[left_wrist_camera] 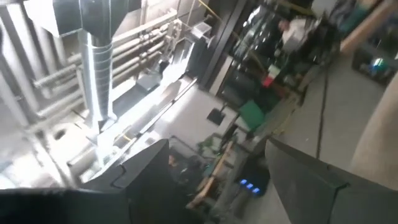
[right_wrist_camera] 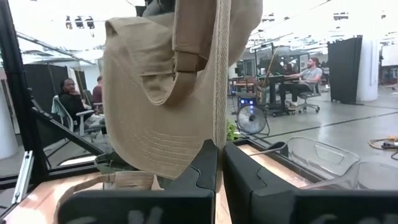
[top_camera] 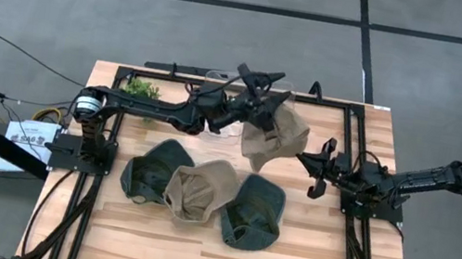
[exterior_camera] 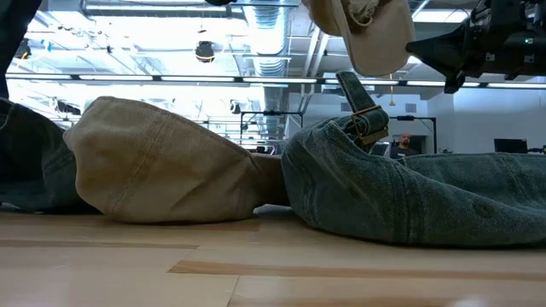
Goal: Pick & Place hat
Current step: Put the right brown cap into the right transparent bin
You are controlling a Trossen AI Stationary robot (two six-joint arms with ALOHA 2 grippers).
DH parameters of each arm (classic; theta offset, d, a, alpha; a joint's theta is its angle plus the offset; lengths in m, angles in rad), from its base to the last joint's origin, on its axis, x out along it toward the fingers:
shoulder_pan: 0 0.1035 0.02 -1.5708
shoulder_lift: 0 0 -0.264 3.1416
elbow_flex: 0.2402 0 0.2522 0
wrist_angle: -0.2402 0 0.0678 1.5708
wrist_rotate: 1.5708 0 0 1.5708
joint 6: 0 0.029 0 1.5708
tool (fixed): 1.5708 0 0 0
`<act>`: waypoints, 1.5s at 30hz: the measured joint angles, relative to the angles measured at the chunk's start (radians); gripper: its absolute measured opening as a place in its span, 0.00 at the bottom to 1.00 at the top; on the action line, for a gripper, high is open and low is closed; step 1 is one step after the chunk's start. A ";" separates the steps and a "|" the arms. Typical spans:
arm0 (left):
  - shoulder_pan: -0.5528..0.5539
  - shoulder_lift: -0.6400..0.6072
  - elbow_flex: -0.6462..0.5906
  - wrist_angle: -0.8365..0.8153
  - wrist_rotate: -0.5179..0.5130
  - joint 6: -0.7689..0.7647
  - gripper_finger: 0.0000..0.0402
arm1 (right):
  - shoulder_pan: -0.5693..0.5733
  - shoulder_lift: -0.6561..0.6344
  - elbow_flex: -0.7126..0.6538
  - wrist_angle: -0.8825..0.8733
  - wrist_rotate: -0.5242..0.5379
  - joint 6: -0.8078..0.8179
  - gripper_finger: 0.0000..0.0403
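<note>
From above, the left hand (top_camera: 262,83) reaches across the table's (top_camera: 357,217) far side, fingers spread, beside a hanging tan hat (top_camera: 275,137). The right hand (top_camera: 319,168) sits just right of that hat. Three more hats (top_camera: 202,191) lie on the table nearer the front. At table height, the tan hat (exterior_camera: 363,30) hangs above the lying ones. Past the right wrist, the right hand (right_wrist_camera: 221,165) is closed on the hat's edge.
</note>
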 joint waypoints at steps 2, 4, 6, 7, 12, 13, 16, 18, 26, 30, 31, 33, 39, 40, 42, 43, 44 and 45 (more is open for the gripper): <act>-0.001 0.000 0.000 0.005 -0.001 0.044 0.66 | -0.004 0.000 0.000 0.000 0.000 -0.002 0.01; -0.003 0.000 0.000 0.014 0.006 0.075 0.66 | -0.010 0.002 0.000 0.000 0.000 -0.002 0.01; -0.003 0.000 0.000 0.051 0.013 0.104 0.66 | -0.015 0.004 0.000 -0.001 -0.001 -0.002 0.01; -0.003 0.000 0.000 0.072 0.019 0.119 0.66 | -0.018 0.004 0.000 -0.001 0.000 -0.002 0.01; -0.003 0.000 0.000 0.184 0.020 0.174 0.66 | -0.017 0.004 0.000 -0.008 -0.002 0.004 0.01; -0.003 0.000 0.000 0.193 0.020 0.174 0.66 | -0.017 0.004 0.000 -0.008 -0.002 0.005 0.01; -0.003 0.000 0.000 0.198 0.022 0.174 0.66 | -0.017 0.004 0.000 -0.015 -0.003 0.005 0.01; -0.002 0.000 0.000 0.203 0.029 0.174 0.66 | -0.017 0.004 0.000 -0.019 -0.003 0.005 0.01; -0.005 -0.002 0.000 0.236 0.044 0.081 0.66 | -0.017 0.004 0.000 -0.024 0.025 -0.002 0.01; -0.009 -0.002 0.000 0.210 0.044 -0.014 0.66 | -0.017 0.004 0.000 -0.029 0.056 -0.003 0.01; -0.010 -0.002 0.000 0.198 0.043 -0.022 0.66 | -0.017 0.004 0.000 -0.029 0.056 -0.003 0.01; -0.015 -0.002 0.000 0.192 0.030 -0.042 0.66 | -0.017 0.004 0.000 -0.029 0.067 -0.003 0.01; -0.057 -0.043 0.000 0.079 -0.035 -0.088 0.66 | -0.017 0.004 0.000 -0.030 0.099 -0.004 0.01; -0.065 -0.055 0.000 0.054 -0.043 -0.099 0.66 | -0.017 0.004 0.000 -0.031 0.101 -0.006 0.01; -0.082 -0.088 0.000 0.000 -0.070 -0.127 0.66 | -0.017 0.004 0.000 -0.031 0.101 -0.006 0.01; -0.091 -0.108 0.000 -0.033 -0.092 -0.148 0.66 | -0.017 0.004 0.000 -0.031 0.101 -0.006 0.01; -0.101 -0.129 0.000 -0.073 -0.117 -0.170 0.66 | -0.017 0.004 0.000 -0.031 0.101 -0.006 0.01; -0.111 -0.154 0.000 -0.121 -0.150 -0.197 0.66 | -0.017 0.004 0.000 -0.031 0.101 -0.006 0.01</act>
